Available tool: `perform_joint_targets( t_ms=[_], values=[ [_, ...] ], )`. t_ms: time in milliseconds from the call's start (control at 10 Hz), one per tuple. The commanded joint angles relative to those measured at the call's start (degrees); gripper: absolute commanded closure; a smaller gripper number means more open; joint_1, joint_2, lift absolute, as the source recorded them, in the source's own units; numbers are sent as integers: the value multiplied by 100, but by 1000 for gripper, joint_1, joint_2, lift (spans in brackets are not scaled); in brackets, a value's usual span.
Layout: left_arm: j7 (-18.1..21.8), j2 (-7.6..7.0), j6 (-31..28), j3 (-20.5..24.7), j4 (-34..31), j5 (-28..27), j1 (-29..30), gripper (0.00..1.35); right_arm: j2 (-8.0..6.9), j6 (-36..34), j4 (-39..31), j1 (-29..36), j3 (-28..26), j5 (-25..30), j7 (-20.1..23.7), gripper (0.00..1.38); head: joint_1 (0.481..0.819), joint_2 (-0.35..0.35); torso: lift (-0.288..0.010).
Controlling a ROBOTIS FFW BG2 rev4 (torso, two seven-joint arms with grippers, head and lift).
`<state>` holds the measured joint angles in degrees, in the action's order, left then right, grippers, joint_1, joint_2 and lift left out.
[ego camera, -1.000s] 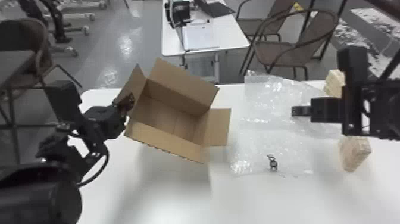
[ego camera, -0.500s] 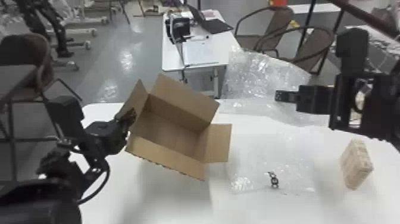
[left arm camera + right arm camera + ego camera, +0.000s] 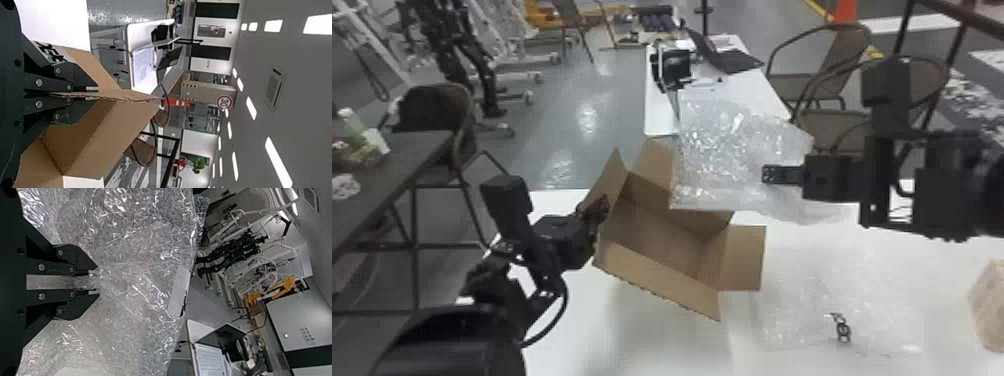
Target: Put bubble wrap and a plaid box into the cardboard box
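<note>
my left hand (image 3: 94, 94) pinches the cardboard box (image 3: 657, 282) by one flap (image 3: 608, 181), mid-frame, to hold it open, while my right hand (image 3: 94, 282) grips bubble wrap (image 3: 739, 142) high, upper centre, for clearance.

And it's one cardboard box (image 3: 657, 277), one plaid box (image 3: 988, 307), two sheets of bubble wrap (image 3: 727, 145)! Left gripper (image 3: 601, 207) plus right gripper (image 3: 768, 174) makes two; two white tables (image 3: 572, 315), one orange cone (image 3: 845, 11)!
</note>
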<state>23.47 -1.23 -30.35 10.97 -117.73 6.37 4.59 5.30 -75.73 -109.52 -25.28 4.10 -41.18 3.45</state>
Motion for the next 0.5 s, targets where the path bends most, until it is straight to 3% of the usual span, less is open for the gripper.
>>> perform_joint_targets(
  t_ms=[0,200,400],
  values=[
    [-9,0,-14,-7,5,-22,-11,1220,-73,419,695,-91,372,-232,42,1046,587,191,-109],
    [-9,0,-14,2,5,-22,-11,1220,-170,1412,1724,-152,891,-215,561,1046,600,233,-109],
    [-9,0,-14,2,14,-22,-11,1220,-301,1931,2339,-179,1154,-153,798,1047,615,275,-109]
  ],
)
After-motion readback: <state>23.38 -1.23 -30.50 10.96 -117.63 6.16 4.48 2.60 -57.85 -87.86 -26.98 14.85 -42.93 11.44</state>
